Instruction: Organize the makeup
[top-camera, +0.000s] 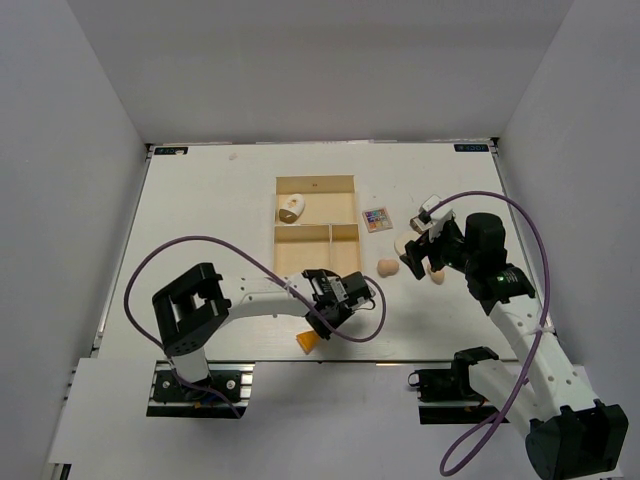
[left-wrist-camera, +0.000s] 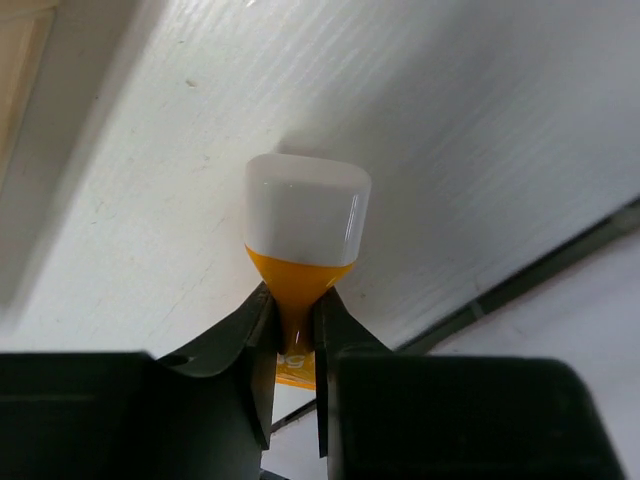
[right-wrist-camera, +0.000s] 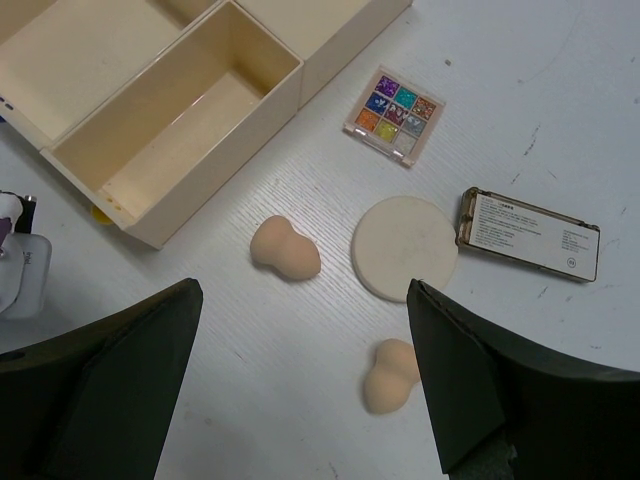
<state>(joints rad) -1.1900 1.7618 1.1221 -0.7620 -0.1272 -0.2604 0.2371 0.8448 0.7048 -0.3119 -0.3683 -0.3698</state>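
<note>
left gripper low, clamping orange tube, right gripper spread

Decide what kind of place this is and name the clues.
Probably a robotics lab test cell: a white table boxed in by grey panels, a left arm and right arm bolted at its near edge, and makeup laid around a wooden tray.

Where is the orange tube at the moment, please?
The left wrist view shows the orange tube clamped in the left gripper, near the table's near edge, just in front of the wooden tray.
</note>
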